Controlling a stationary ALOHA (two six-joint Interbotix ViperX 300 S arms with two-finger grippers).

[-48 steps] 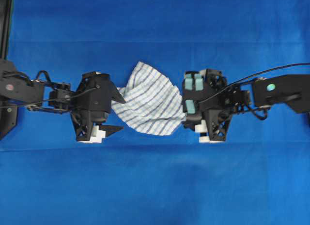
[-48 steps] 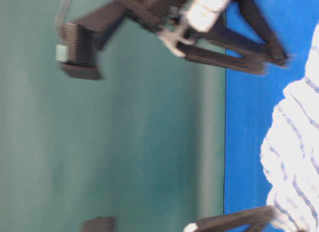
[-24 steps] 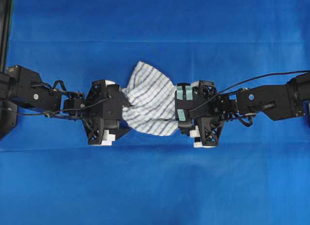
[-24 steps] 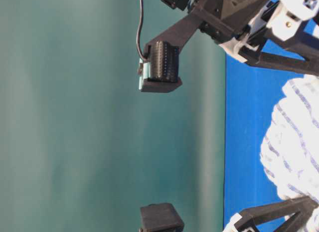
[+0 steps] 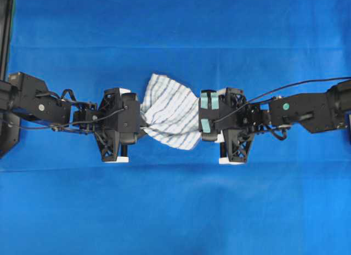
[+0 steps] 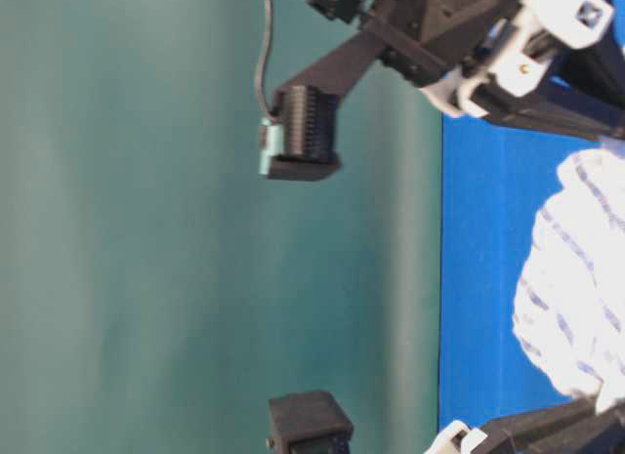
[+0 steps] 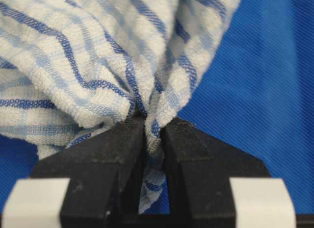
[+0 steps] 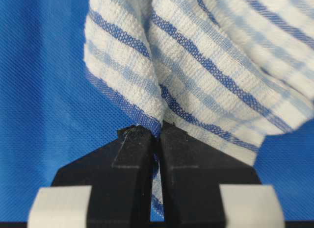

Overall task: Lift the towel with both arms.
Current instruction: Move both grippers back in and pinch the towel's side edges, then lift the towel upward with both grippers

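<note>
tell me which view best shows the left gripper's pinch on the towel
The left wrist view: the left gripper is shut on a fold of the towel, seen close up. The overhead view shows it only from above; the table-level and right wrist views don't show it clearly.

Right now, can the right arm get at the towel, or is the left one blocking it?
Looks like yes. The right gripper is already shut on a fold of the towel. The left gripper pinches the opposite side, so it isn't in the way.
</note>
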